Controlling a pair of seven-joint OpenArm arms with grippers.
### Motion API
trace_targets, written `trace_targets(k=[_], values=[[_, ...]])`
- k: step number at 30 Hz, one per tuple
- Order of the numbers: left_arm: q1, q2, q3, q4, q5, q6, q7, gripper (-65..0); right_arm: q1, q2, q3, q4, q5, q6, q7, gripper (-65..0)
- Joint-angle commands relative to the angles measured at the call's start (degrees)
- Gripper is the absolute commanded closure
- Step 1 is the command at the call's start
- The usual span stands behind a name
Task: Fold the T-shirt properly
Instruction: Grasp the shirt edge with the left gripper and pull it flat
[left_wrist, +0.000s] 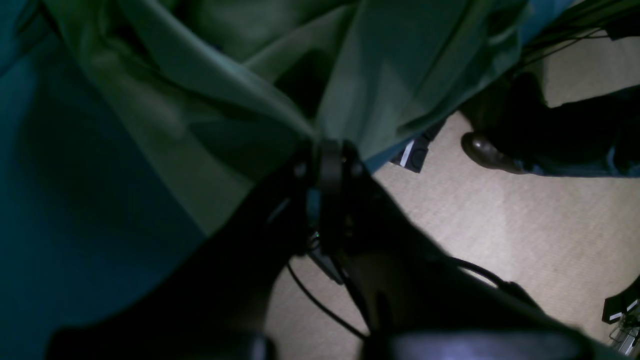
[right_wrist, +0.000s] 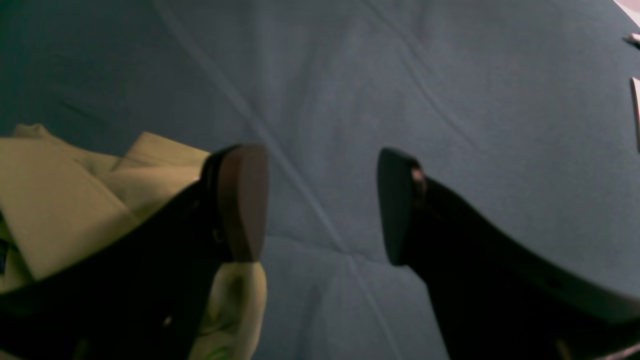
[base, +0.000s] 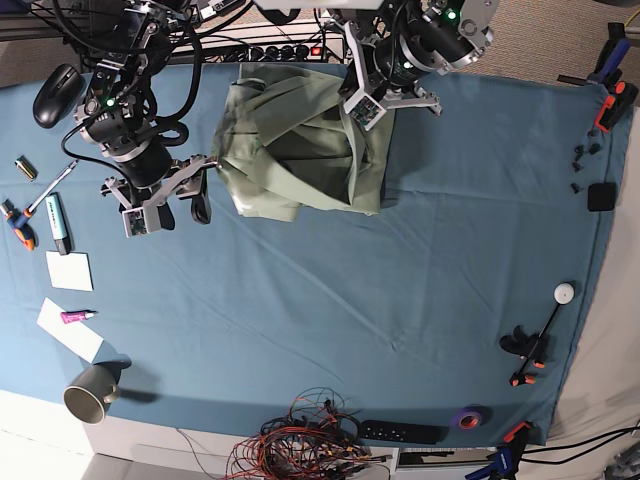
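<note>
1. Where the table cloth (base: 400, 290) ends at its near edge, a tangle of red wires (base: 300, 445) hangs beside a black power strip (base: 400, 432), and a grey mug (base: 90, 395) stands at the near left corner.
2. Papers (base: 68, 270) and markers (base: 58, 222) lie along the left edge; clamps (base: 525, 350) sit near the right edge.
3. Left of the middle, the right gripper (right_wrist: 322, 205) hovers over bare cloth with its jaws wide apart and nothing between them, just beside the shirt's edge.
4. Toward the far edge, left of centre, the T-shirt (base: 300, 150) lies bunched and partly doubled over, one part lifted.
5. At the far edge, the left gripper (left_wrist: 327, 150) has its jaws pinched together on a fold of the T-shirt, the fabric fanning out from the grip.
6. A black mouse (base: 55, 82) rests at the far left corner.
</note>
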Motion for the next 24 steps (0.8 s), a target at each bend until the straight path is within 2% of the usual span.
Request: trace_targets(k=[1,3,7,10,14,20,24], values=[[0.1,0.0,0.1,1.3,0.5,-0.2,-0.8,0.0,0.5,0.3,0.1,0.8,0.5,0.1,1.6,-34.6],[0.1,0.0,0.1,1.3,3.0,-0.1,-0.2,0.0,0.5,0.3,0.1,0.8,0.5,0.1,1.6,-34.6],[0.1,0.0,0.1,1.3,8.2,2.8,1.2,0.0,0.5,0.3,0.1,0.8,0.5,0.1,1.6,-34.6],[0.1,0.0,0.1,1.3,10.4,2.9,1.5,0.0,0.5,0.3,0.1,0.8,0.5,0.0,1.6,-34.6],[0.1,0.0,0.1,1.3,14.4,4.6,2.2,0.0,0.5,0.3,0.1,0.8,0.5,-1.2,1.6,-34.6],[0.1,-0.9,0.1,1.3,18.8,7.4,2.7,0.0,0.5,0.3,0.1,0.8,0.5,-1.2,1.6,-34.6],[0.1,-0.9,0.2,1.3,19.5,7.5,3.1,0.0,0.5,0.3,0.1,0.8,0.5,-2.8,1.6,-34.6]])
